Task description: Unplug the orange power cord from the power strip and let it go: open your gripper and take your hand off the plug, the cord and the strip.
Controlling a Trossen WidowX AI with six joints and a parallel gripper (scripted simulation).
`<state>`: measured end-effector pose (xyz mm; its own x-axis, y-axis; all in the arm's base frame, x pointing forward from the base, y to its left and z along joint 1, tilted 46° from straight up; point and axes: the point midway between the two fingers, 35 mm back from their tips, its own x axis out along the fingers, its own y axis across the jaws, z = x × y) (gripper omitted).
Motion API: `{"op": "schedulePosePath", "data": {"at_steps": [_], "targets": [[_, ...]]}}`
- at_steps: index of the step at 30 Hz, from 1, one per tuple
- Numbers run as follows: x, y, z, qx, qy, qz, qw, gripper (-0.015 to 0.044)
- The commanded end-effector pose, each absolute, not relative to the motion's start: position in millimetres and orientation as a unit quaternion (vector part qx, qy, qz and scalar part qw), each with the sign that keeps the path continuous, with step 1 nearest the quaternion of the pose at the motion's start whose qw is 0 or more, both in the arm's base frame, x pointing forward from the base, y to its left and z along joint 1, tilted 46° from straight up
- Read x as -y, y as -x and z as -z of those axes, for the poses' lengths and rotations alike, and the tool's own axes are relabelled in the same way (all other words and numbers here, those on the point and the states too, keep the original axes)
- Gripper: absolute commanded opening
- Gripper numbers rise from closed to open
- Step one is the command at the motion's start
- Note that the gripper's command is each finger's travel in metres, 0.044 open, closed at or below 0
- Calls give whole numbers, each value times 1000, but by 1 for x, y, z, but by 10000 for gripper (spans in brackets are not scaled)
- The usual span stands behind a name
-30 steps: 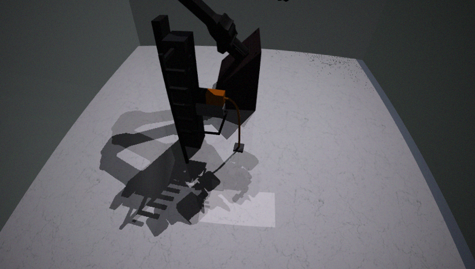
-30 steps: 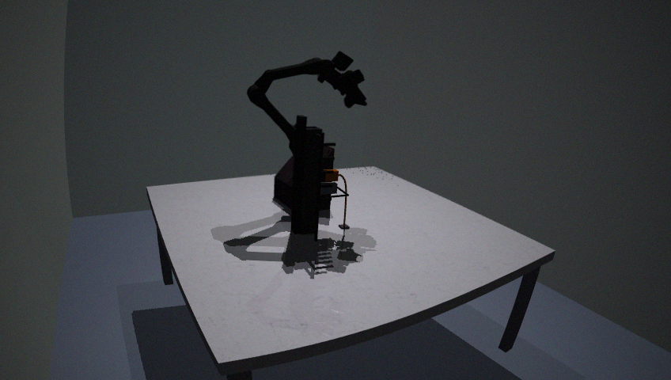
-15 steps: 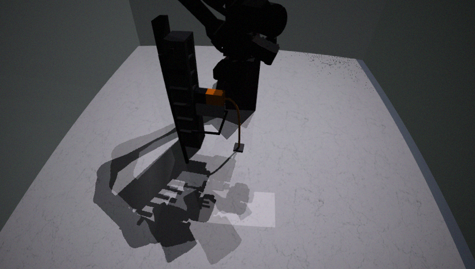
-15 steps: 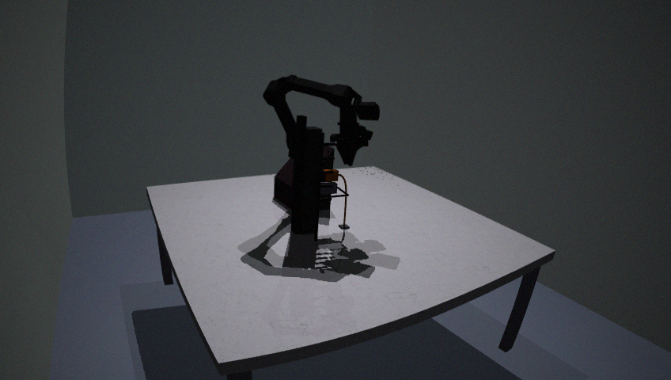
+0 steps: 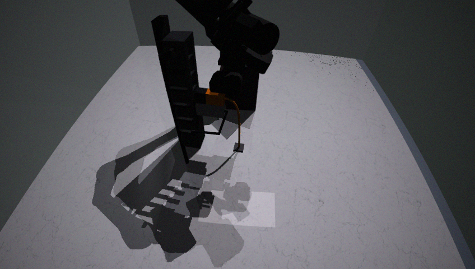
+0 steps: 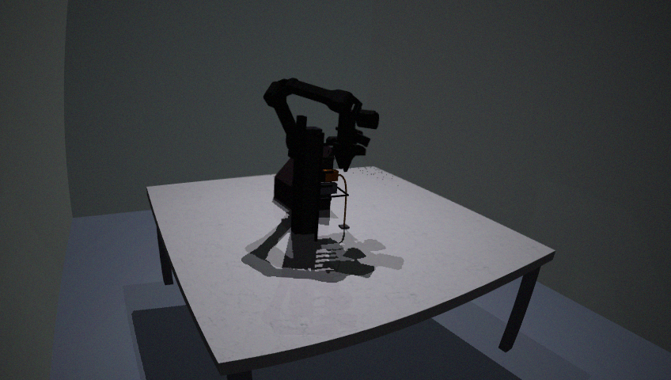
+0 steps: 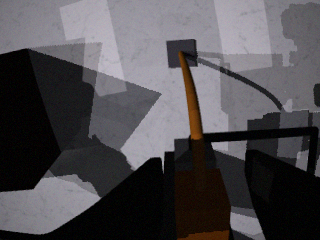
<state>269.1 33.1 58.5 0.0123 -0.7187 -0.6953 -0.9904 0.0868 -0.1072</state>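
Observation:
The black power strip stands upright on the table. The orange plug sticks out sideways from the strip, with a dark part against the strip's face. The orange cord leaves its outer end and bends down to a small grey pad on the table. My gripper points down, partly open and empty, just above the plug. In the wrist view its fingers stand either side of the plug, with gaps.
A grey block sticks out of the strip just below the plug. A thin black bar frame juts out lower down. The robot's dark base stands behind, and shadows lie in front.

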Motion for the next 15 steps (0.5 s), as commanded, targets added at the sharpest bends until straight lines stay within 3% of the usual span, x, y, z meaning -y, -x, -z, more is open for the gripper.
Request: {"op": "schedulePosePath", "data": {"at_steps": [1,15], "targets": [[-29,-268,-65,-667,640,-218,312,160],[-13,-264,-81,-667,641,-218,312,160]]}}
